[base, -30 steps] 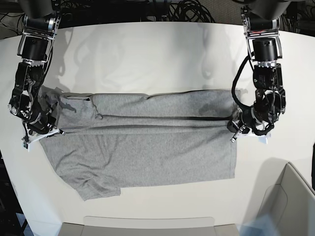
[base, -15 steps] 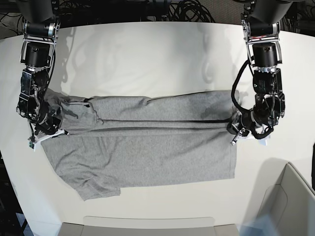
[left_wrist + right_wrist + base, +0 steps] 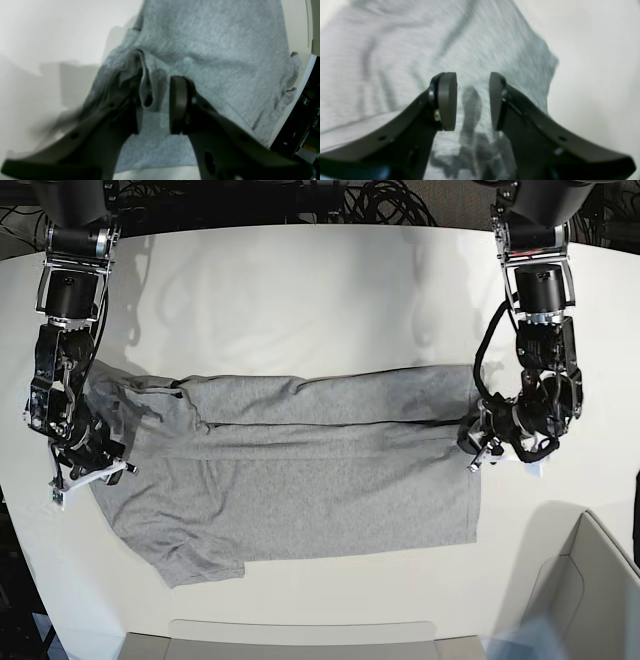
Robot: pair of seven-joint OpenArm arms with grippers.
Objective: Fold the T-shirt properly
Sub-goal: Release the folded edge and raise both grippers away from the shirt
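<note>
The light-grey T-shirt (image 3: 300, 480) lies flat across the white table (image 3: 300, 300), its far edge folded toward the middle in a long band. No lettering shows. My left gripper (image 3: 482, 444) sits at the shirt's hem end on the right of the base view. In the left wrist view it (image 3: 155, 100) is open, with a loose bunched ridge of T-shirt (image 3: 212, 50) standing between the jaws, close against the left one. My right gripper (image 3: 92, 470) is at the sleeve end. It (image 3: 473, 100) is open just above the T-shirt (image 3: 395, 62), with nothing between its fingers.
An open white box (image 3: 590, 590) stands at the front right corner. A pale tray edge (image 3: 300, 635) runs along the table's front. Black cables (image 3: 380, 200) lie behind the table's far edge.
Both grippers have gone from shut on the shirt's folded edge to open, letting the cloth go. The right gripper has shifted slightly toward the table's front; the fold has settled flat.
</note>
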